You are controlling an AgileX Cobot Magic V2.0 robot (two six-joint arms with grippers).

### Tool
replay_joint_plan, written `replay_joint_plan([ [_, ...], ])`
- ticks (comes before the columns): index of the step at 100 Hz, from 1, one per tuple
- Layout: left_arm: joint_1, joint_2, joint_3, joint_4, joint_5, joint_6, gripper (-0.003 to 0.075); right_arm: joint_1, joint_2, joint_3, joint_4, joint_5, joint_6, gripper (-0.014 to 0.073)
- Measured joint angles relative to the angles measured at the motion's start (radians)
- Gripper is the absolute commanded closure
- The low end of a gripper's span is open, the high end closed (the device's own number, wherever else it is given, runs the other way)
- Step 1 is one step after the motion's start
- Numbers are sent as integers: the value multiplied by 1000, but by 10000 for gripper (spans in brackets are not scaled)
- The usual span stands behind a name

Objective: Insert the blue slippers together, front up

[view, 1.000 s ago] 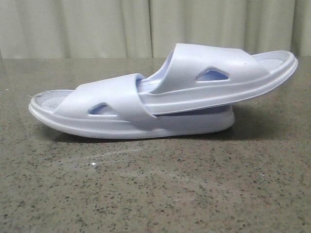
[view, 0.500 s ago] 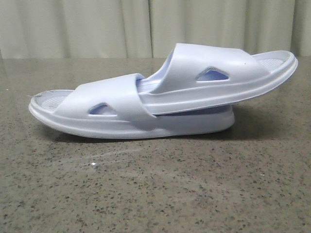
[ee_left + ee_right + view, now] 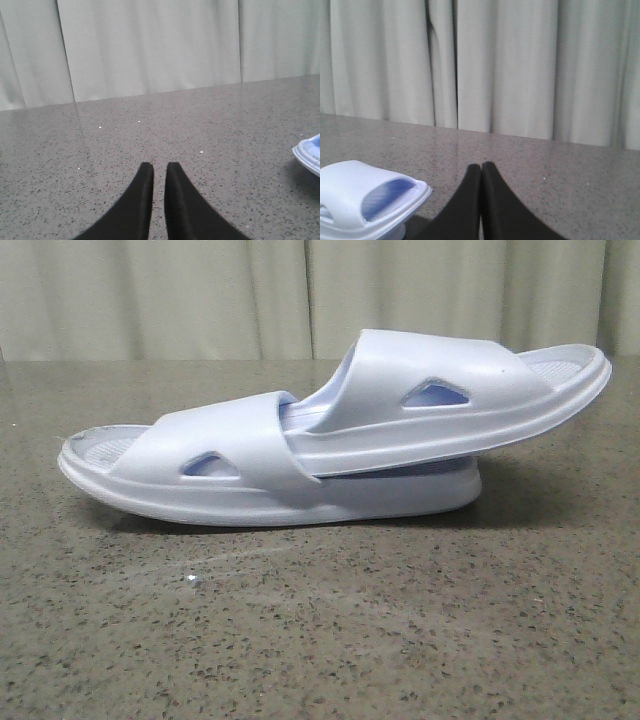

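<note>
The two pale blue slippers lie sideways in the front view, one pushed into the other. The lower slipper [image 3: 230, 455] rests on the table. The upper slipper [image 3: 440, 390] has one end tucked under the lower one's strap, and its other end sticks up to the right. Neither gripper shows in the front view. My left gripper [image 3: 159, 167] is empty, its fingers almost touching, low over the table; a slipper tip [image 3: 310, 152] lies well to its side. My right gripper [image 3: 481, 167] is shut and empty, beside a slipper end [image 3: 365, 200].
The speckled grey stone table [image 3: 320, 640] runs back to a pale curtain [image 3: 200, 300]. The curtain also shows behind both wrist views.
</note>
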Motion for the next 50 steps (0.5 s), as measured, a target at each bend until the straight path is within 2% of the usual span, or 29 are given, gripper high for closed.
replay_joint_plan([
  [21,0,0,0,0,0,0,704,-142,-6,6,-259,88,328,701],
  [38,0,0,0,0,0,0,704,-164,-65,23,-392,113,456,701],
  [50,0,0,0,0,0,0,704,-164,-105,66,-434,115,505,701],
])
